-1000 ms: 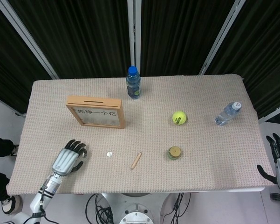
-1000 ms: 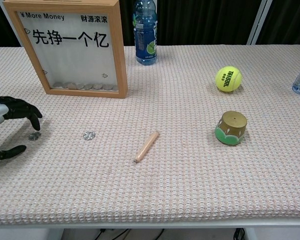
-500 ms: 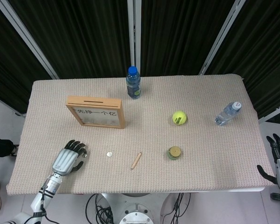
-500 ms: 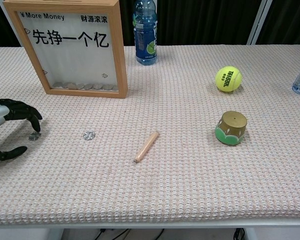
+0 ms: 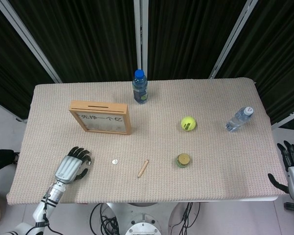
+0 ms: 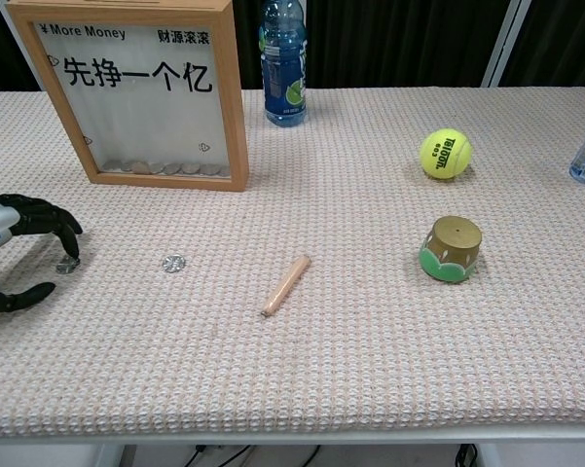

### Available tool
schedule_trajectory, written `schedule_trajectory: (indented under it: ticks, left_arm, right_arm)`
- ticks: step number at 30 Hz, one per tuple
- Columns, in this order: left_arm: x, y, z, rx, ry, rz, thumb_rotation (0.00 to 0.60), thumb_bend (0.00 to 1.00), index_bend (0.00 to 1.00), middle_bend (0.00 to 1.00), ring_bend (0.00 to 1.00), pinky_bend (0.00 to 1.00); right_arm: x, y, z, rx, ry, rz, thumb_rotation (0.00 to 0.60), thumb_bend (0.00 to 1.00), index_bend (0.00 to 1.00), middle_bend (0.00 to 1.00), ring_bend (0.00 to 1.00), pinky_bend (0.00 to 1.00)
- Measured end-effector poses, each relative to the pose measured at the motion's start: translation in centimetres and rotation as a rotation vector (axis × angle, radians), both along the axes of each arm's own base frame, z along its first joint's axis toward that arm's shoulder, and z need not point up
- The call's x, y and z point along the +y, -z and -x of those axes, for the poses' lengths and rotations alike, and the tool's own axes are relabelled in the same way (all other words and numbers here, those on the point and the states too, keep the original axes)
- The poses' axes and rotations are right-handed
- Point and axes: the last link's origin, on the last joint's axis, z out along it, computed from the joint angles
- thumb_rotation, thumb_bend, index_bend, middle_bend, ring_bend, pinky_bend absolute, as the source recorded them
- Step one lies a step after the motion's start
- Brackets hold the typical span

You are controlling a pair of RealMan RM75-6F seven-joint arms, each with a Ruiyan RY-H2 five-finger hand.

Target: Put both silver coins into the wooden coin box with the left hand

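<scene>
The left hand (image 6: pixel 15 248) rests low over the near left part of the desk (image 6: pixel 370 370), fingers curled downward and thumb held apart below them, holding nothing. Right at its fingertips (image 6: pixel 70 238) lies one silver coin (image 6: pixel 67 265), flat on the woven cover; whether a fingertip actually touches it cannot be told from the chest view, and in the head view that coin shows between fingertips and thumb.

The second coin (image 6: pixel 173 262) lies flat a little to the right of the first, clear of the hand, and shows in the head view (image 5: pixel 115 161) as a small pale dot between the hand and a short wooden stick (image 6: pixel 286 286). A flat disc has no long axis to line up with, so the pinch probably turns only on getting fingertip and thumb down on either side of the first coin.

Beyond both coins, and slightly right of the hand, the wooden coin box (image 6: pixel 141 97) stands upright, its slot (image 5: pixel 99 104) along the top edge, with coins already piled at the bottom behind the glass.

The right hand (image 5: pixel 292 166) hangs off the desk's far right edge, fingers spread and empty, far from both coins.
</scene>
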Motion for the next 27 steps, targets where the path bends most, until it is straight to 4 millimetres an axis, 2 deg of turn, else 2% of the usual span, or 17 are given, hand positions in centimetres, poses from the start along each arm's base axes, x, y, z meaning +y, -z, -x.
schedule_trajectory:
  ticks: [27]
  left_arm:
    - [0.42, 0.50, 0.17, -0.003, -0.010, -0.008, 0.600, 0.32, 0.41, 0.22, 0.13, 0.14]
  right_arm:
    - [0.22, 0.03, 0.10, 0.000, 0.002, 0.001, 0.600, 0.18, 0.00, 0.00, 0.00, 0.00]
